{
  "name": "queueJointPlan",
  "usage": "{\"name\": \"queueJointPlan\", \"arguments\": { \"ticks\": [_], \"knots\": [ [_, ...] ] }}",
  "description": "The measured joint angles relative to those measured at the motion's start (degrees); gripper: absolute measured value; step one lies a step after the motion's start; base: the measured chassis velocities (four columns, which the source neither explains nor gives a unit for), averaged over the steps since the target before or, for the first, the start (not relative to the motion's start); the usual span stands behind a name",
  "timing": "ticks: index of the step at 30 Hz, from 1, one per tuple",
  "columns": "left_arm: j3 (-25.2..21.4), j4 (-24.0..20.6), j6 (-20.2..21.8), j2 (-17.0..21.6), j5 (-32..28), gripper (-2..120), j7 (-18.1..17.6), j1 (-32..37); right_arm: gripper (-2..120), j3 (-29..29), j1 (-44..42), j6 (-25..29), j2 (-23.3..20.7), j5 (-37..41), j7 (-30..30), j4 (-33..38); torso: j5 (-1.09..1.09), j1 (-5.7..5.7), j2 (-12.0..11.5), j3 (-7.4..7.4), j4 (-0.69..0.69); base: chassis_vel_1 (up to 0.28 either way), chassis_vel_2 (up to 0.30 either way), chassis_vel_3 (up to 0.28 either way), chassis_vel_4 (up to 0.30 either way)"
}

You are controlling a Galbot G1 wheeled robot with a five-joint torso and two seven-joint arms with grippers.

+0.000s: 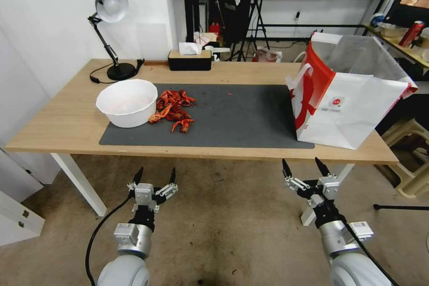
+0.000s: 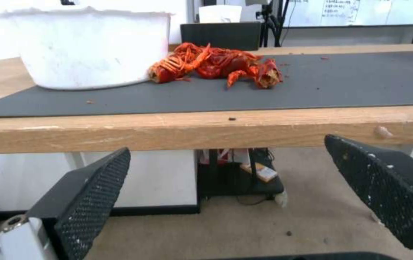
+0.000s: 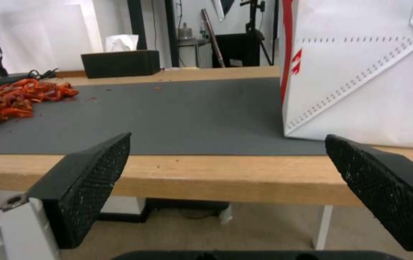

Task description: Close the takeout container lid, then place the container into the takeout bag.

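Note:
The takeout bag [image 1: 353, 107], white paper with red sides and a small round red logo, stands open on the right end of the wooden table [image 1: 67, 125]; the right wrist view looks at its white wall [image 3: 360, 79] from close by. The takeout container and its lid are out of view. My left gripper [image 1: 157, 170] hangs open and empty below the table's front edge, in front of the white bowl; its fingers [image 2: 91, 195] frame the table edge. My right gripper [image 1: 301, 161] is also open and empty, just below the front edge near the bag, its fingers [image 3: 91, 180] spread wide.
On the dark grey mat [image 1: 241, 116] sit a big white round bowl [image 1: 127, 102] and a pile of red crayfish [image 1: 175, 109]. A desk lamp [image 1: 109, 31] and a black tissue box [image 1: 189, 59] stand at the back. Stools [image 1: 409, 161] stand at the right and tripods behind the table.

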Motion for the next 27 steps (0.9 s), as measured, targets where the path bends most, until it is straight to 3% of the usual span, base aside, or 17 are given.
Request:
{"name": "queueJointPlan", "arguments": {
  "ticks": [27],
  "knots": [
    [0.08,0.13,-0.21,0.08,-0.32,100,0.02,-0.03,100,-0.15,0.24,-0.28,-0.12,0.33,0.02,-0.06,0.00,0.00,0.00,0.00,0.00,0.000,0.000,0.000,0.000]
  ]
}}
